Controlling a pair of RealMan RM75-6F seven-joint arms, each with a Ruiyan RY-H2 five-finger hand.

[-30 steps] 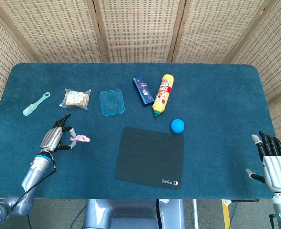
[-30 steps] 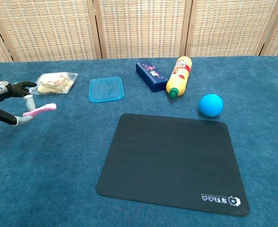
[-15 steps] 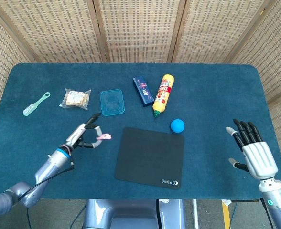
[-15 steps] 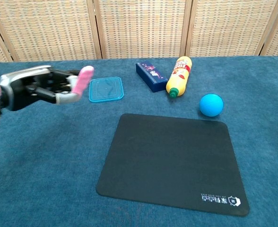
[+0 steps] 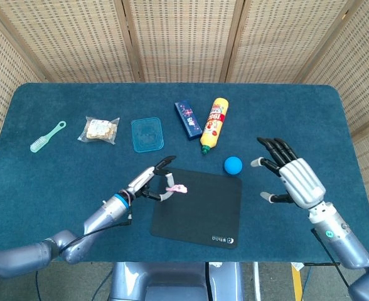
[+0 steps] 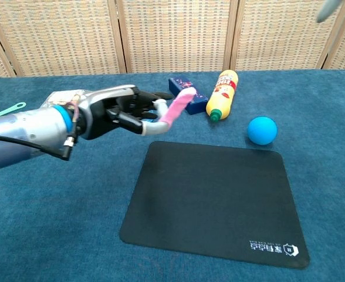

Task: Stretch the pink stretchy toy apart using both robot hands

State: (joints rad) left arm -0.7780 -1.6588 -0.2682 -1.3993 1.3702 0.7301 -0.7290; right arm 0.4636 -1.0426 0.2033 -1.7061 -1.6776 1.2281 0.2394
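My left hand (image 5: 152, 182) (image 6: 122, 110) holds the pink stretchy toy (image 5: 177, 187) (image 6: 177, 107) by one end, pinched at its fingertips. The toy sticks out to the right above the far-left part of the black mat (image 5: 200, 207) (image 6: 213, 202). My right hand (image 5: 294, 179) is raised to the right of the mat with its fingers spread and nothing in them. It is well apart from the toy. In the chest view only a blurred fingertip (image 6: 327, 10) of the right hand shows at the top right corner.
A blue ball (image 5: 233, 165) (image 6: 261, 130) lies between the mat and my right hand. A yellow bottle (image 5: 214, 124), a dark blue box (image 5: 187, 119), a blue lid (image 5: 147, 134), a snack bag (image 5: 100, 129) and a green brush (image 5: 47, 137) lie further back.
My left hand has carried the pink toy from the left side rightward to above the mat. My right hand has risen from the table's near right edge and moved inward toward the ball.
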